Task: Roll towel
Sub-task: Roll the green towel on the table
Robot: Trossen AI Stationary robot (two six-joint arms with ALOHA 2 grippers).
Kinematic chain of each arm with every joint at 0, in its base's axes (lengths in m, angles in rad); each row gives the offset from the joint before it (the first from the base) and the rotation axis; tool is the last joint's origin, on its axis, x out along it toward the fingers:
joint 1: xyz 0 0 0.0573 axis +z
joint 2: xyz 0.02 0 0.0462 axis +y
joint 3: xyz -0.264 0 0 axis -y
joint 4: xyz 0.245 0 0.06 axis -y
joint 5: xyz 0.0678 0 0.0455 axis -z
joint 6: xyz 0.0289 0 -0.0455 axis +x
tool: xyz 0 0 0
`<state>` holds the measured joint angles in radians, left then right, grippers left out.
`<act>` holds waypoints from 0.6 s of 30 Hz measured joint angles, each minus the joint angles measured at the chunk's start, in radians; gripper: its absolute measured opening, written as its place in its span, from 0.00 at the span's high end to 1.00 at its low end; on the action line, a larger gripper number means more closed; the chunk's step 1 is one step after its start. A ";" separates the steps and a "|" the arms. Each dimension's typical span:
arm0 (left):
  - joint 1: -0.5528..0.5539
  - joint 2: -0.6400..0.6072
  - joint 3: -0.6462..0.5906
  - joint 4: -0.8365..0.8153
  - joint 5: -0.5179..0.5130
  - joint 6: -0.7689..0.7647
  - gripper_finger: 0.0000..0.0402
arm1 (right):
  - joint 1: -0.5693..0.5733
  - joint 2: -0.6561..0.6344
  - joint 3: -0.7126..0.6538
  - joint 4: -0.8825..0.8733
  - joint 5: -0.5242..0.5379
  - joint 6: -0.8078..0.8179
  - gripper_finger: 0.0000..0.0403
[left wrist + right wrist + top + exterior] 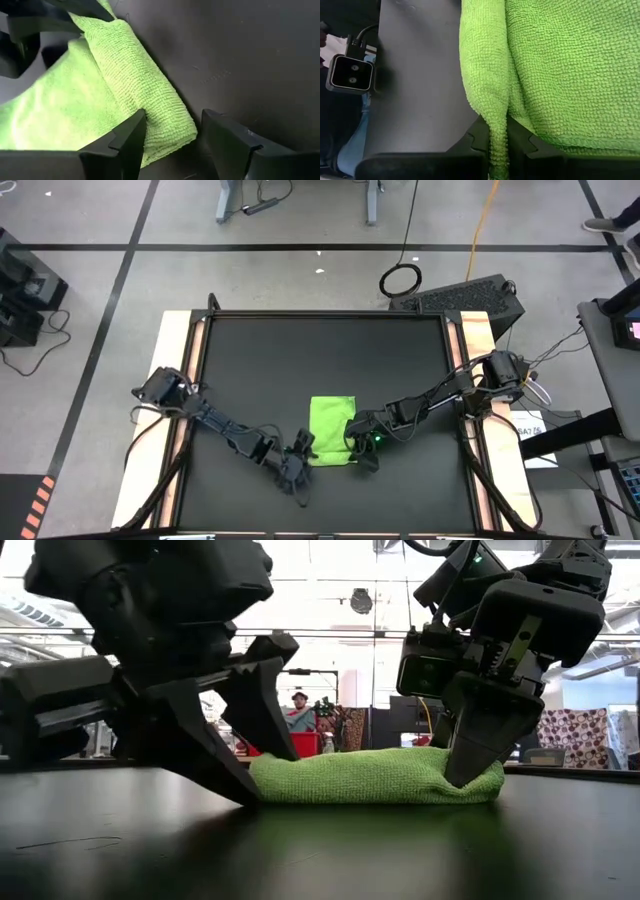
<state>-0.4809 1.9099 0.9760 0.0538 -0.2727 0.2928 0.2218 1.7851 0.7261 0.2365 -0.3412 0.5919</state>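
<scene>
While flat on the table point(250, 360), towel point(331, 428): right fingers point(480, 137) pinching its fold, left fingers point(127, 140) apart alongside.

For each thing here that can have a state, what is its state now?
towel: lying on the table, near edge folded over into a first roll.
left hand: open, fingers astride the rolled edge's end.
right hand: shut on the towel's edge.
table: dark, bearing the towel.
</scene>
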 joint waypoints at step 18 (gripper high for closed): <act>0.151 0.005 0.000 -0.006 0.232 -0.235 0.85 | 0.008 -0.026 0.000 0.036 -0.032 -0.046 0.81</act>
<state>-0.3295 1.9148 0.9764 0.0479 -0.0412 0.0574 0.2298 1.7586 0.7261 0.2723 -0.3729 0.5464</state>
